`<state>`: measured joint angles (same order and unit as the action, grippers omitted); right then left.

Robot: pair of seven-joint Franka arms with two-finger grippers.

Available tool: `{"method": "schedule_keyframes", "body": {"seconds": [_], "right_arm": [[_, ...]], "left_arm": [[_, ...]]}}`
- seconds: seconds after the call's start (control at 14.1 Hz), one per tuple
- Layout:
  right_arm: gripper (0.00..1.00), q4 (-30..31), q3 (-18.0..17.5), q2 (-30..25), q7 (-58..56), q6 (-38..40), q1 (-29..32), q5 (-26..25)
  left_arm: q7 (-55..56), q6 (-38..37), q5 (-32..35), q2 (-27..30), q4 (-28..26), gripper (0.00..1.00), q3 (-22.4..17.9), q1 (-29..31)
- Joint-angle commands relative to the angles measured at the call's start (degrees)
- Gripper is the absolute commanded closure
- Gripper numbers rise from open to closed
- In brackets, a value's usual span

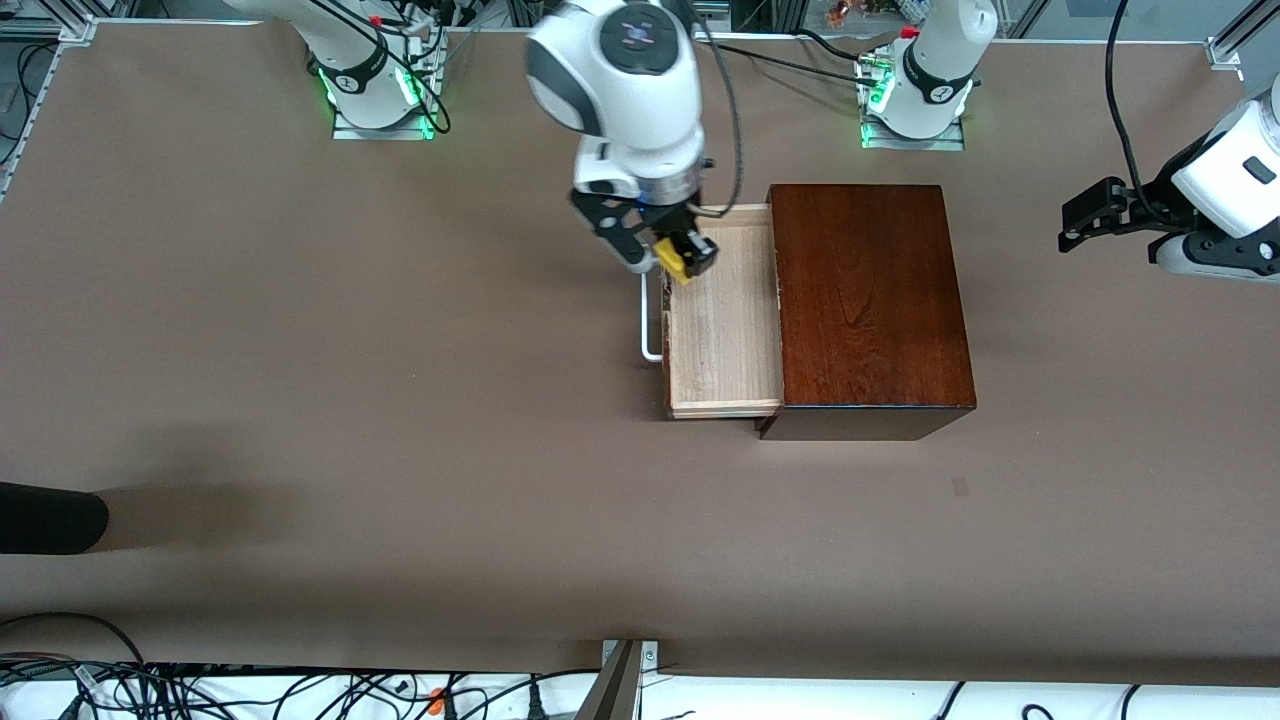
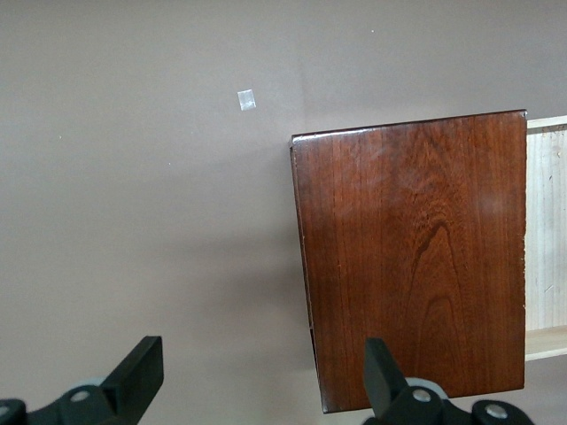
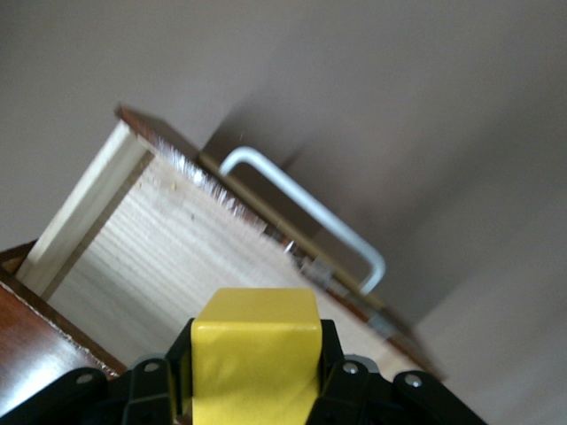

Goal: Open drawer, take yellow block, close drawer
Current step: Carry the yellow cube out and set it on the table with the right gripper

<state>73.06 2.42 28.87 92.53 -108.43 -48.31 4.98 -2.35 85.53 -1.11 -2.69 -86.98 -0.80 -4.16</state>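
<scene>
Box: the dark wooden box (image 1: 872, 300) lies at 3 o'clock from the open tray.
Drawer: the drawer (image 1: 722, 330) is pulled out toward the right arm's end of the counter (image 1: 300, 400), pale floor bare, white handle (image 1: 651, 330) at 9 o'clock of the tray.
Yellow block: the yellow block (image 1: 672, 260) sits between the fingers of the right hand (image 1: 668, 252), over the tray's 12 o'clock corner near the drawer front; it has cleared the tray floor.
Right hand: clamped on the yellow block, the right wrist view showing both fingers flush on opposite faces (image 3: 256, 341).
Left hand: the left hand (image 1: 1090, 215) waits with fingers apart, over bare counter at 3 o'clock of the box.
Step in hand: lifting the block out, as judged.
Doing it well: rise straight up until the block is above the tray's front wall before moving sideways, keep the grip firm, and set it on open counter away from the handle's path.
Left to do: push the drawer shut.
</scene>
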Motion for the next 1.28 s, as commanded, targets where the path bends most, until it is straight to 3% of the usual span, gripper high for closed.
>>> {"method": "schedule_keyframes", "body": {"seconds": [0.0,0.21,0.64,0.92,1.06,1.21], "right_arm": [[0.65,1.3,-0.6,-3.1,-13.8,6.0,6.7,3.4],[0.65,1.9,1.5,-4.1,-33.8,12.9,14.2,5.9],[0.63,10.9,15.7,-3.9,-71.8,12.7,16.9,6.0],[0.61,23.1,18.7,-4.4,-83.3,2.8,18.6,5.9],[0.61,29.8,18.8,-5.3,-85.7,-4.8,18.6,5.7],[0.61,35.2,19.3,-5.3,-87.4,-12.2,18.6,5.4]], "left_arm": [[-0.9,-0.1,0.6,-0.6,0.8,0.0,0.7,-1.3],[-1.0,-0.2,0.5,-1.3,0.7,0.0,4.9,-1.3],[-1.1,0.4,0.2,-5.0,1.1,0.0,14.8,-1.4],[-1.3,3.8,0.7,-13.5,6.5,0.0,27.2,-1.5],[-8.3,5.8,0.9,-17.2,7.1,0.0,32.1,-1.5],[-16.0,9.9,1.5,-18.8,6.8,0.0,33.5,-3.8]]}}
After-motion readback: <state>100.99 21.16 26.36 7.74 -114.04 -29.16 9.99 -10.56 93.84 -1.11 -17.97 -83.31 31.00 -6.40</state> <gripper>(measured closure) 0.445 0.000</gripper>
